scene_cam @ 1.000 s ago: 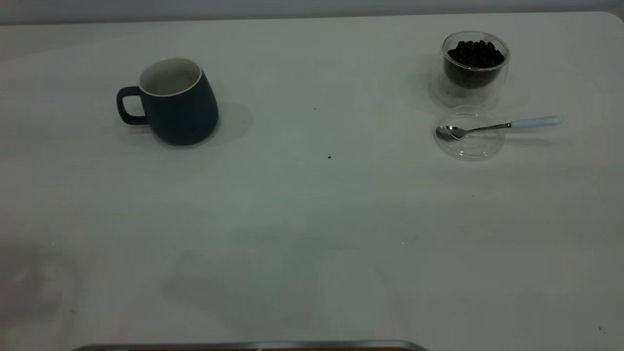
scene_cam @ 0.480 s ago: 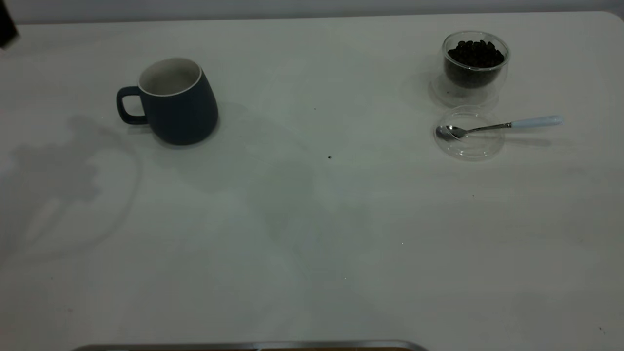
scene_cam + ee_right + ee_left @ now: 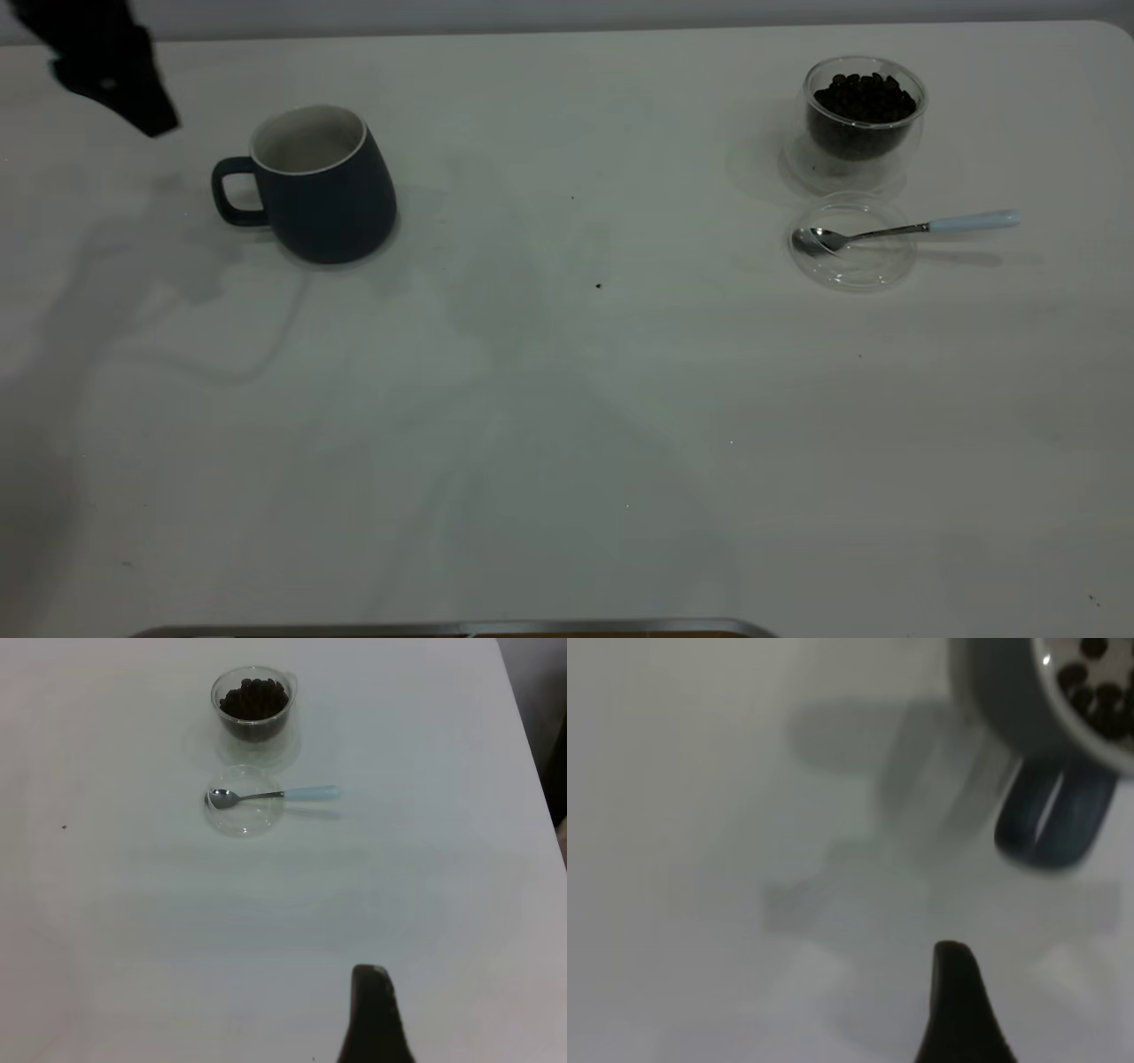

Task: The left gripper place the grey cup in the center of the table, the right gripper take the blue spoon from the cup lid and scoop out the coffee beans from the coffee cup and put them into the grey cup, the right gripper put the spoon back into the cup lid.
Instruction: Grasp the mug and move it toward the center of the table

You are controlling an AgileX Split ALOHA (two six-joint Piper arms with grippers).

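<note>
A: The left gripper (image 3: 111, 75) now hangs over the far-left corner of the tabletop (image 3: 567, 425), just left of the grey mug (image 3: 319, 186). Half a second ago only a sliver of it showed at the left edge, and a second ago none at all.

B: So the first step has begun, by the look of it: the approach to the mug. Is the gripper spread or pressed together?

A: That cannot be told. The exterior view shows one dark blurred mass, and the left wrist view shows a single fingertip (image 3: 954, 1010) with the mug's loop handle (image 3: 1054, 828) beyond it, apart from it.

B: And the mug itself?

A: Unmoved across all three exterior frames: upright at far left, handle pointing left towards the gripper, well short of the centre.

B: The right side?

A: Unchanged. The glass cup (image 3: 864, 124) of coffee beans (image 3: 864, 97) stands at far right; just nearer, the clear lid (image 3: 852, 246) holds the bowl of the blue-handled teaspoon (image 3: 912, 229), handle pointing right. The right gripper (image 3: 374, 1019) is out of the exterior view, well back from them, and whether it is spread cannot be told either.
</note>
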